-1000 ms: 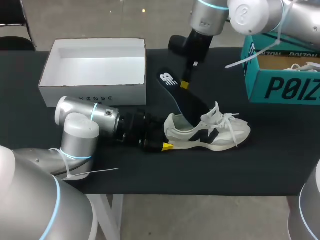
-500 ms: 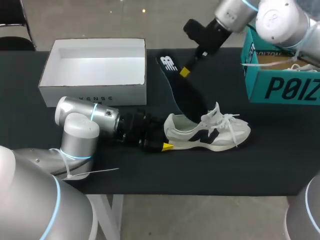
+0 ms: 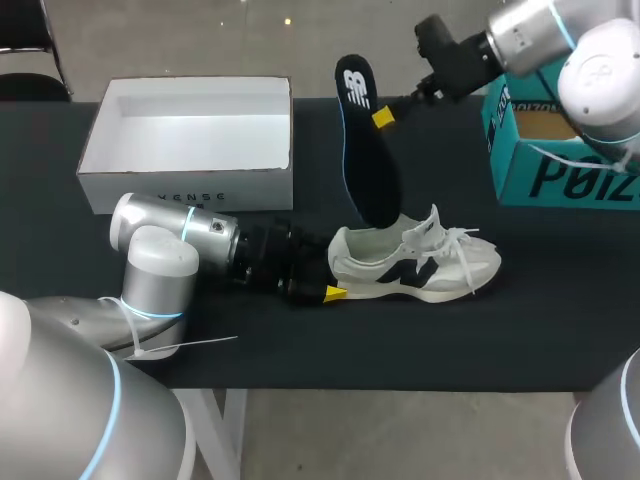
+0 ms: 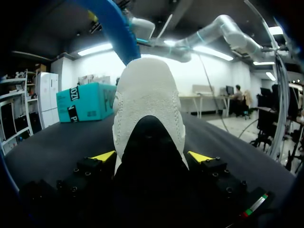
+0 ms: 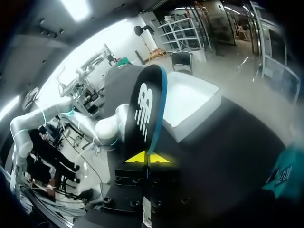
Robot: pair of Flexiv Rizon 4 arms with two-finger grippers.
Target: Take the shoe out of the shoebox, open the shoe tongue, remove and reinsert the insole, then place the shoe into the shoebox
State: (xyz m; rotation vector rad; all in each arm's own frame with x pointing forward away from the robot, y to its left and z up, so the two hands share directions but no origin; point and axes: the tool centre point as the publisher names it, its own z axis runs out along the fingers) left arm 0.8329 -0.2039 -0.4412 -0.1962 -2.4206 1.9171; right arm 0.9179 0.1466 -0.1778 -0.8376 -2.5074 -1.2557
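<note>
Clamping the heel of the white sneaker (image 3: pixel 420 265) at frame centre with the left pincer (image 4: pixel 152 156), pinching the black insole (image 3: pixel 365 160) at upper middle with the right pincer (image 5: pixel 142 157).

The black tabletop (image 3: pixel 480 340) carries an open white cardboard shoebox (image 3: pixel 190 195) at ten o'clock, a teal cardboard box (image 3: pixel 560 175) at two, and a white mesh sneaker (image 3: pixel 420 265) at centre.

- Showed matt white knit cloth on the shoe (image 4: pixel 147 90).
- Showed smooth matt black facing on the insole (image 3: pixel 366 160).
- Showed matt white card on the white shoebox (image 3: pixel 185 188).
</note>
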